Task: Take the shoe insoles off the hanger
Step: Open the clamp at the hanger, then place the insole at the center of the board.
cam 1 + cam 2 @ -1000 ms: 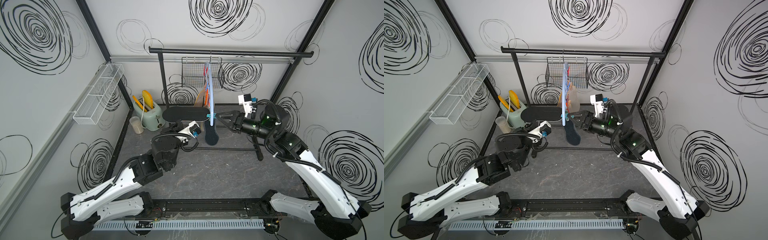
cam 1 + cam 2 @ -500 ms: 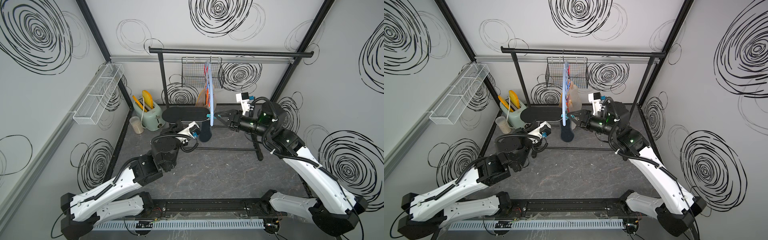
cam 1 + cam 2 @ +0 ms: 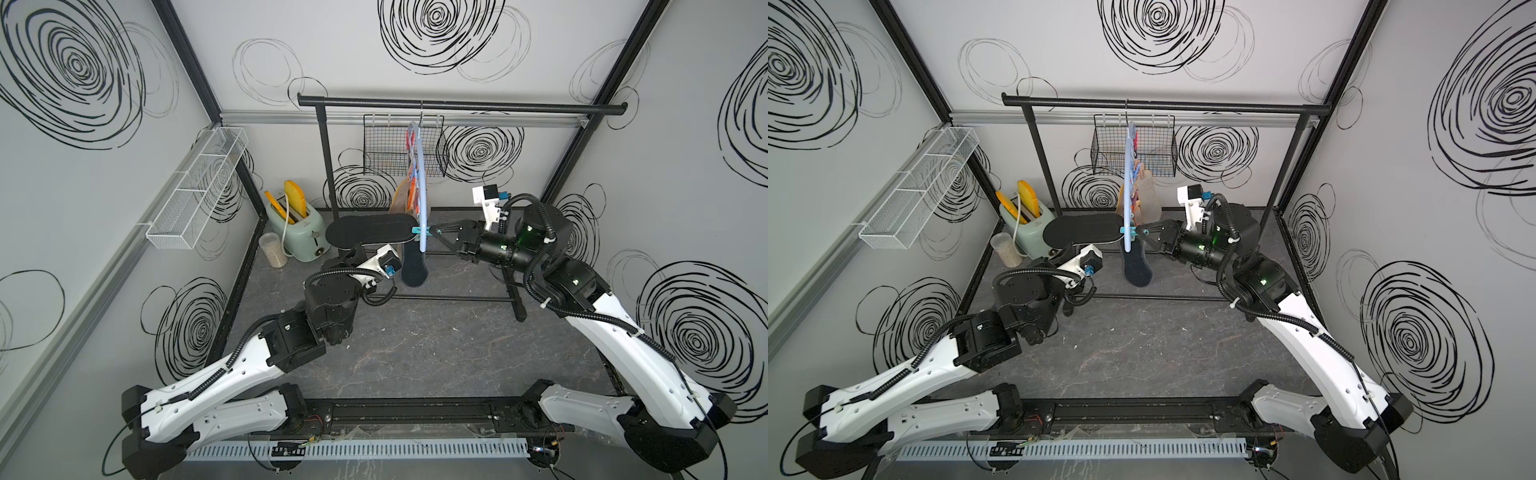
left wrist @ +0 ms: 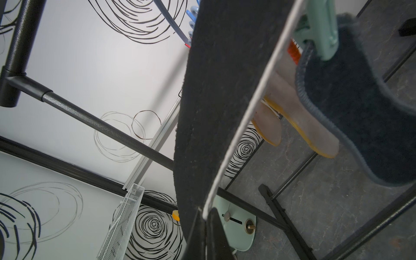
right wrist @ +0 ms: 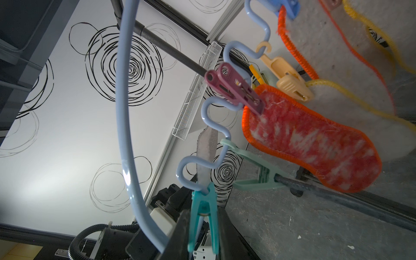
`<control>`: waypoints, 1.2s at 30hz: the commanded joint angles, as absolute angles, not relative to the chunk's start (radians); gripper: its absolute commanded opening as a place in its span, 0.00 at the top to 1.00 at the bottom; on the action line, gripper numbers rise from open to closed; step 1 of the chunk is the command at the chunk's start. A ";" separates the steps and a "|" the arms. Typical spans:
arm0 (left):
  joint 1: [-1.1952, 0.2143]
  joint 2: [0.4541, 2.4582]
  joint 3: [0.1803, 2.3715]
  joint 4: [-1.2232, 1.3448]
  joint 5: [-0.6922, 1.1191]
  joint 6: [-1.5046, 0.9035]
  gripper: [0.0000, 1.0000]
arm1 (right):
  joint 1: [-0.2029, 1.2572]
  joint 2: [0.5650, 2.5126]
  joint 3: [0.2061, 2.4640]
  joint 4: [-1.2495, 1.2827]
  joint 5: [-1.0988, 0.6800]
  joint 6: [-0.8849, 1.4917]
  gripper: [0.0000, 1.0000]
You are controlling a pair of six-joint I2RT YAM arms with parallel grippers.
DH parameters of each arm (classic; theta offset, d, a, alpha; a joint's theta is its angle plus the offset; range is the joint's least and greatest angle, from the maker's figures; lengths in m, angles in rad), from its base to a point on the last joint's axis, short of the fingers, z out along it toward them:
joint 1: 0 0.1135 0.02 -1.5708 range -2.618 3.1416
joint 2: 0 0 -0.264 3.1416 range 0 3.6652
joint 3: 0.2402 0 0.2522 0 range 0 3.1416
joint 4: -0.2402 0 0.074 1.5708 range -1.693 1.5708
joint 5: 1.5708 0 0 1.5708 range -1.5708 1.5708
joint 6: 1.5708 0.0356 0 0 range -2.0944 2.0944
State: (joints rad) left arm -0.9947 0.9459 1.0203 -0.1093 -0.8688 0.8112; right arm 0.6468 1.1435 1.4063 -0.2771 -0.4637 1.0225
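The pale blue hanger point(image 3: 422, 187) point(image 3: 1127, 178) point(image 5: 126, 112) hangs edge-on from the black rail. My right gripper point(image 3: 432, 230) point(image 3: 1140, 230) point(image 5: 203, 225) is closing on the teal clip peg point(image 5: 203, 209) at the hanger's near end. A black insole point(image 3: 370, 230) point(image 3: 1084, 230) point(image 4: 220, 101) juts sideways from that peg. My left gripper point(image 4: 203, 216) is shut on its far end and is hidden under it in both top views. A dark grey-blue insole point(image 3: 413, 266) point(image 4: 360, 112) hangs from a mint peg. Mottled red point(image 5: 310, 144) and beige point(image 3: 1148, 199) insoles hang behind.
A mint-green toaster point(image 3: 301, 232) with yellow slabs and a cup point(image 3: 273, 249) stand back left. A black wire basket point(image 3: 399, 145) hangs on the back wall behind the garment rail point(image 3: 498, 108), whose foot point(image 3: 515, 299) lies on the floor. A white mesh shelf point(image 3: 195, 195) lines the left wall.
My right gripper has stayed at the hanger's near end and is closing on the teal peg. The dark grey-blue insole has swung slightly. The left arm has stayed put.
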 commanded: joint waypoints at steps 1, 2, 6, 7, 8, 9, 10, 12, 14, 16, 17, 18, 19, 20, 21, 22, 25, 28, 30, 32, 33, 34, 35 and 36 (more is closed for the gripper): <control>-0.996 0.922 1.020 -0.217 -0.892 0.653 1.00 | 0.650 1.137 1.430 -0.252 -0.465 1.037 0.79; -0.996 0.917 1.011 -0.252 -0.888 0.605 1.00 | 0.650 1.139 1.432 -0.252 -0.466 1.037 0.79; -0.999 0.899 0.945 -0.342 -0.877 0.436 1.00 | 0.649 1.140 1.434 -0.251 -0.466 1.036 0.80; -0.999 0.899 0.931 -0.354 -0.877 0.408 1.00 | 0.650 1.141 1.431 -0.252 -0.466 1.037 0.80; -0.999 0.896 0.918 -0.362 -0.877 0.392 1.00 | 0.649 1.140 1.431 -0.252 -0.465 1.037 0.80; -0.999 0.899 0.906 -0.365 -0.876 0.379 1.00 | 0.648 1.140 1.429 -0.249 -0.465 1.037 0.81; -0.999 0.900 0.897 -0.364 -0.872 0.371 1.00 | 0.648 1.140 1.428 -0.249 -0.466 1.037 0.81; -0.999 0.908 0.896 -0.372 -0.858 0.352 1.00 | 0.648 1.141 1.426 -0.248 -0.466 1.039 0.81; -0.999 0.916 0.903 -0.380 -0.841 0.323 1.00 | 0.648 1.140 1.424 -0.244 -0.468 1.040 0.80; -1.000 0.927 0.911 -0.397 -0.816 0.280 1.00 | 0.647 1.140 1.425 -0.243 -0.468 1.040 0.70; -1.000 0.937 0.919 -0.411 -0.797 0.247 1.00 | 0.647 1.140 1.424 -0.241 -0.469 1.039 0.67; -1.000 0.944 0.926 -0.432 -0.772 0.209 1.00 | 0.647 1.140 1.424 -0.237 -0.475 1.035 0.62; -1.003 0.950 0.925 -0.444 -0.750 0.174 1.00 | 0.646 1.140 1.424 -0.237 -0.477 1.032 0.56; -1.005 0.954 0.921 -0.448 -0.736 0.148 1.00 | 0.647 1.140 1.425 -0.236 -0.477 1.031 0.49; -1.009 0.954 0.913 -0.449 -0.727 0.121 1.00 | 0.646 1.141 1.426 -0.238 -0.478 1.029 0.45; -1.012 0.957 0.906 -0.448 -0.719 0.096 1.00 | 0.646 1.141 1.424 -0.236 -0.480 1.026 0.43; -1.015 0.958 0.899 -0.460 -0.705 -0.005 1.00 | 0.646 1.140 1.429 -0.240 -0.480 1.013 0.34; -1.015 0.955 0.875 -0.450 -0.664 -0.123 1.00 | 0.638 1.128 1.434 -0.251 -0.460 0.986 0.29; -1.015 0.954 0.830 -0.423 -0.630 -0.200 1.00 | 0.627 1.112 1.431 -0.259 -0.438 0.962 0.27; -1.013 0.960 0.776 -0.390 -0.584 -0.263 1.00 | 0.608 1.091 1.429 -0.279 -0.401 0.929 0.24; -1.011 0.969 0.756 -0.385 -0.565 -0.296 1.00 | 0.592 1.074 1.421 -0.284 -0.386 0.916 0.23; -1.008 0.986 0.738 -0.388 -0.556 -0.332 1.00 | 0.573 1.055 1.409 -0.289 -0.369 0.904 0.23; -1.006 1.002 0.727 -0.392 -0.555 -0.359 1.00 | 0.560 1.038 1.402 -0.299 -0.348 0.889 0.23; -1.001 1.023 0.719 -0.402 -0.559 -0.400 1.00 | 0.547 1.019 1.393 -0.308 -0.323 0.872 0.23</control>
State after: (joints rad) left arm -1.0084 0.9886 0.7448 -0.4221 -0.5991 -0.2237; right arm 0.5755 1.0817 1.4010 -0.2867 -0.3977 0.9241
